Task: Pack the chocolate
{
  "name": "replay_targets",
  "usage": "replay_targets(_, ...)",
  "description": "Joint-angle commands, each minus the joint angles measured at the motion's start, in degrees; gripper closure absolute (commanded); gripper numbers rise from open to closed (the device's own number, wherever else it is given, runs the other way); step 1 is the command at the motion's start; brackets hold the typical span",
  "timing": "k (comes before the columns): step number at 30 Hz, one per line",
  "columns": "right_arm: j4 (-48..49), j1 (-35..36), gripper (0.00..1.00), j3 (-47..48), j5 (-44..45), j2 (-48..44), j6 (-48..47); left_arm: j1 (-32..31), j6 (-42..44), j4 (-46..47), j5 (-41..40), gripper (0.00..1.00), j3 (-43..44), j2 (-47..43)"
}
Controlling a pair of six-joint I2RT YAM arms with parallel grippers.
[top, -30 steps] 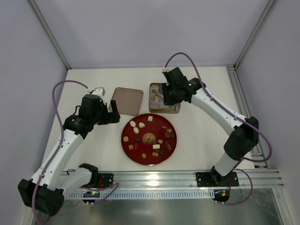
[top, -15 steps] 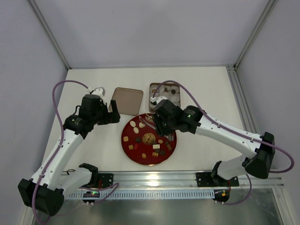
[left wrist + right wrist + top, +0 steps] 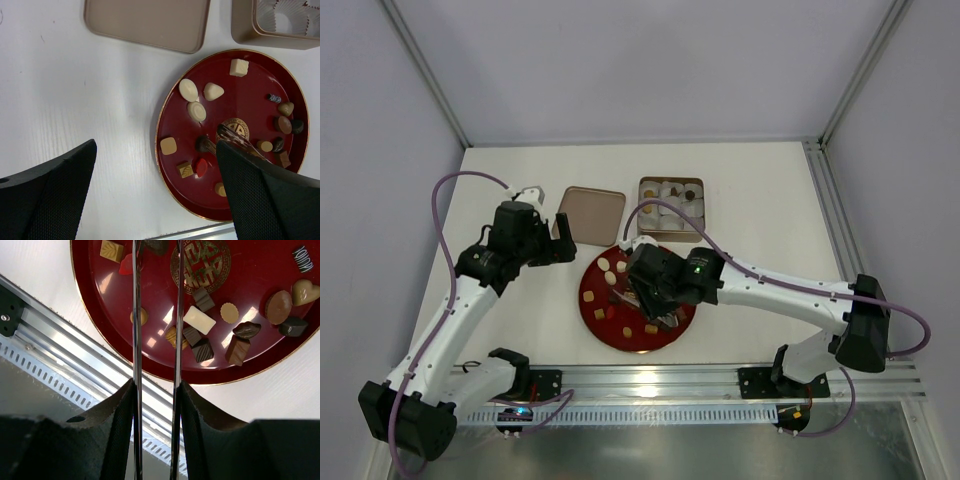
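Observation:
Several chocolates (image 3: pixel 196 111) lie on a round red plate (image 3: pixel 250 90); they also show in the top view (image 3: pixel 605 265) and the right wrist view (image 3: pixel 199 320). My right gripper (image 3: pixel 156 385) is shut on metal tongs (image 3: pixel 135 315) and hangs over the plate (image 3: pixel 588 305). The tong blades stand apart, their tips either side of a dark oval chocolate (image 3: pixel 157 245), which also shows in the left wrist view (image 3: pixel 201 143). A red sweet (image 3: pixel 127 265) lies just beside the left blade. My left gripper (image 3: pixel 156 147) is open and empty, above the table at the plate's left edge.
The gold-brown tin (image 3: pixel 670 237) with white paper cups, a few holding sweets, stands behind the plate. Its lid (image 3: pixel 592 213) lies to the tin's left. A metal rail (image 3: pixel 45 340) runs along the table's near edge.
My right arm has swung from over the tin down and left to the plate, carrying the tongs. The left arm has not moved.

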Motion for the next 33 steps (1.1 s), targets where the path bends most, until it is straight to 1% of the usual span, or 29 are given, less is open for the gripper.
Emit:
replay_targets(1,1.68,1.15,0.59,2.0,0.31,1.22,1.1,-0.11,-0.16,0.47,0.0,0.0,0.5,-0.33)
replay_targets(14,0.8,3.17,0.59,3.23,1.02,3.42,1.62,-0.2,-0.16,0.39,0.26,0.0,0.32,-0.59)
replay_targets(29,-0.34,3.26,0.59,2.97,1.81,5.96,1.62,-0.11,-0.07,0.39,0.53,0.0,0.41,-0.59)
replay_targets(33,-0.96,3.35,0.62,3.49,1.9,5.79,1.62,-0.11,-0.16,0.39,0.44,0.0,0.5,-0.41)
